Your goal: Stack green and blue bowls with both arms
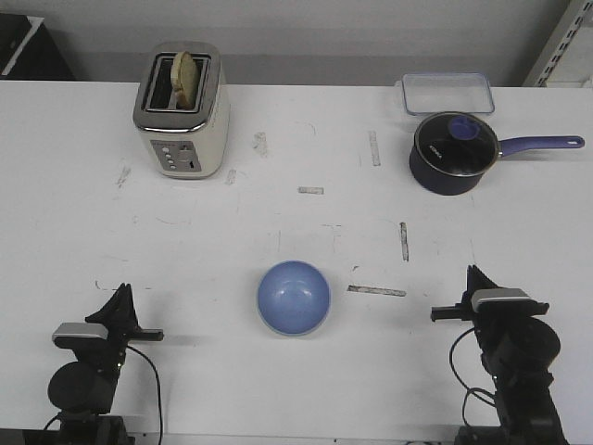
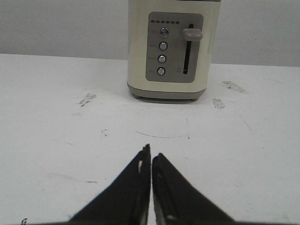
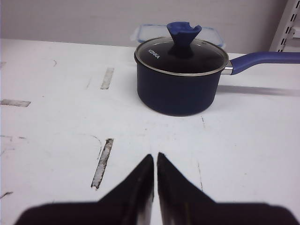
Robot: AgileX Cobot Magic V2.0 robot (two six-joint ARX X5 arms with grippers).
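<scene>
Blue bowl (image 1: 294, 296): upright on white desk (image 1: 278, 213), a little front of centre, midway between both tools, touching neither. Left tool (image 1: 121, 298): fingers pressed together, empty. Right tool (image 1: 475, 278): likewise.

You have two black jointed arms, each carrying a small grey block behind its end effector, left (image 1: 120, 295) and right (image 1: 475, 275), with tapering black fingers (image 2: 133, 192) and loose black cables (image 1: 154, 389).

"KONKA" on saucepan lid (image 3: 182, 54)
</scene>
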